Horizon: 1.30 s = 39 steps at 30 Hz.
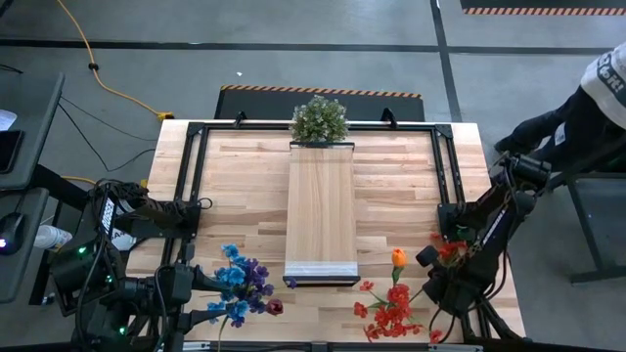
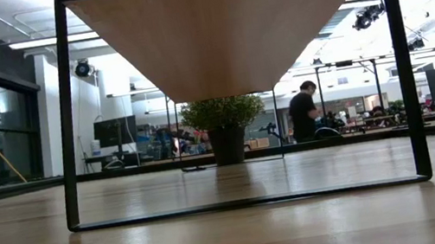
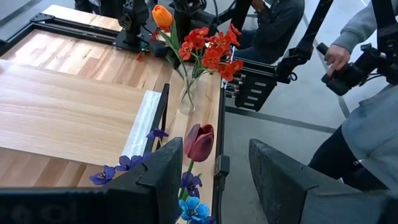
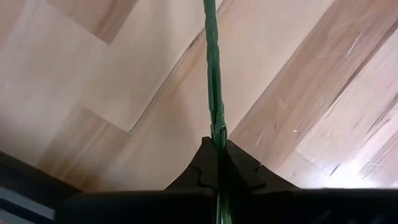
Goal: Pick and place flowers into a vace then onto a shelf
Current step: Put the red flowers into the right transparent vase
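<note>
1. Right gripper (image 4: pixel 216 163) was clamped on a green flower stem (image 4: pixel 213 74) — right of the shelf (image 1: pixel 321 210), above the tabletop (image 1: pixel 245 186).
2. Left gripper (image 3: pixel 211 171) stood parted, holding nothing, left of the shelf's near end.
3. Red and orange flowers (image 3: pixel 205 43) sat in a glass vase (image 3: pixel 186 98); blue, purple flowers (image 1: pixel 240 284) stood by the shelf's near-left corner.

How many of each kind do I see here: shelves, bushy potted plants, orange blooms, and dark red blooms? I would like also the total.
shelf: 1
bushy potted plant: 1
orange bloom: 1
dark red bloom: 1
Total: 4
</note>
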Available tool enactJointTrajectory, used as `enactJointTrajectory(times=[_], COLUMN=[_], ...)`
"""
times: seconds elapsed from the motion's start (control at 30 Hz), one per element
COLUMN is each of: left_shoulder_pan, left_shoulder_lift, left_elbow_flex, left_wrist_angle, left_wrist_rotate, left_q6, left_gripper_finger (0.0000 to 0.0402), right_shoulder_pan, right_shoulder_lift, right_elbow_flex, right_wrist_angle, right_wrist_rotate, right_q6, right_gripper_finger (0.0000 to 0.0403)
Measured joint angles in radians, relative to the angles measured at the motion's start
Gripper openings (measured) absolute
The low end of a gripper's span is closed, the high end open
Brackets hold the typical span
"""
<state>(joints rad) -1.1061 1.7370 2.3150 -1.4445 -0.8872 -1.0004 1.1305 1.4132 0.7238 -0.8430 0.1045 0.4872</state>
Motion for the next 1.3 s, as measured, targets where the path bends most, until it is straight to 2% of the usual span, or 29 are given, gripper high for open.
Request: enactJointTrajectory(times=[0.37, 0.83, 1.1, 1.3], left_shoulder_pan=[0.0, 0.0, 0.0, 0.0], left_shoulder_lift=[0.0, 0.0, 0.0, 0.0], left_elbow_flex=[0.0, 0.0, 0.0, 0.0], left_wrist_angle=[0.002, 0.005, 0.006, 0.006], left_wrist_rotate=[-0.021, -0.025, -0.024, -0.024], left_q6=[0.0, 0.0, 0.0, 0.0], left_gripper_finger=[0.0216, 0.0216, 0.0216, 0.0216], right_shoulder_pan=[0.004, 0.004, 0.008, 0.029], right_shoulder_lift=[0.002, 0.0, -0.002, -0.002], right_elbow_flex=[0.075, 0.185, 0.255, 0.308], right_wrist_angle=[-0.053, -0.097, -0.261, -0.362], right_wrist_rotate=[0.023, 0.044, 0.054, 0.081], right_q6=[-0.048, -0.269, -0.414, -0.422], right_gripper_finger=[0.0, 0.0, 0.0, 0.0])
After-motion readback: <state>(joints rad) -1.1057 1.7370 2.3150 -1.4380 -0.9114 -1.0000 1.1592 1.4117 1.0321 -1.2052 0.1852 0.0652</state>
